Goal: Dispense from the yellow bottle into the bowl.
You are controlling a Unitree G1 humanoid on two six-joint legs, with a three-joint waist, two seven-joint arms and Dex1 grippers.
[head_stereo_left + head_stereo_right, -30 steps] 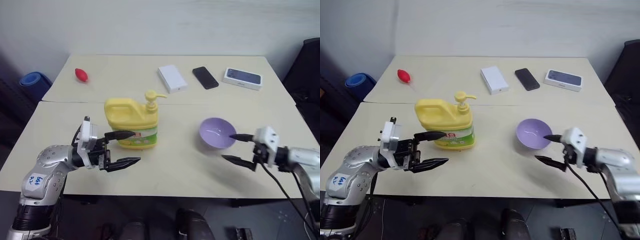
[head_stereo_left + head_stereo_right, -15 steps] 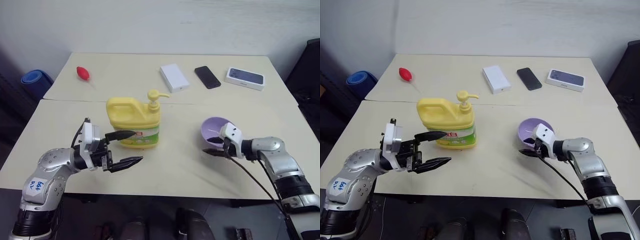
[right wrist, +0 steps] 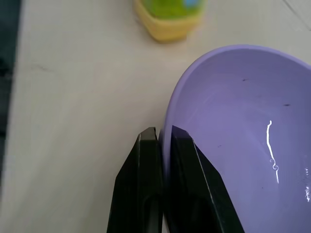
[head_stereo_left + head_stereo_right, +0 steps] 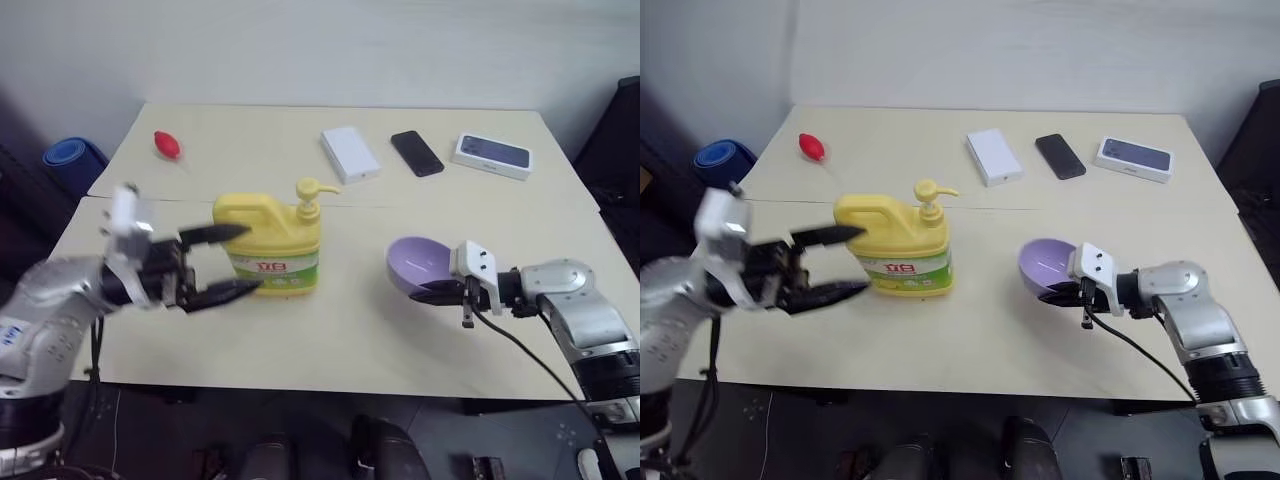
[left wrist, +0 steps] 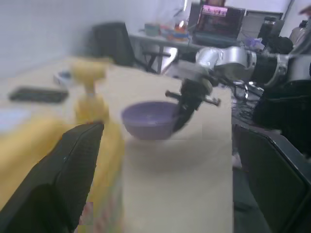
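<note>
While pinched on the near rim of the lavender bowl (image 4: 418,266), right gripper (image 4: 432,293) now holds that rim between closed fingers (image 3: 146,160), one inside the wall and one outside; a second ago stood open and just short of it. Bowl looks tilted and drawn nearer the yellow bottle (image 4: 268,243), no longer sitting flat where it was, though still well to the right of the bottle. Means the bowl is secured and probably on its way under the spout.

Left gripper (image 4: 222,263), just left of the bottle and overlapping its handle side in the head view, has risen a little from where it already was, well above the table; black fingers (image 4: 212,234) spread wide, gripping nothing. Probably heading for the yellow pump head (image 4: 308,190), not yet pressed.

Beyond the bottle, across the seam of the table (image 4: 340,330): red object (image 4: 166,145) far to the left, white box (image 4: 349,155) behind and to the right, then black phone (image 4: 416,153) and dark phone box (image 4: 491,156) farther right. No liquid visible in the bowl yet.
</note>
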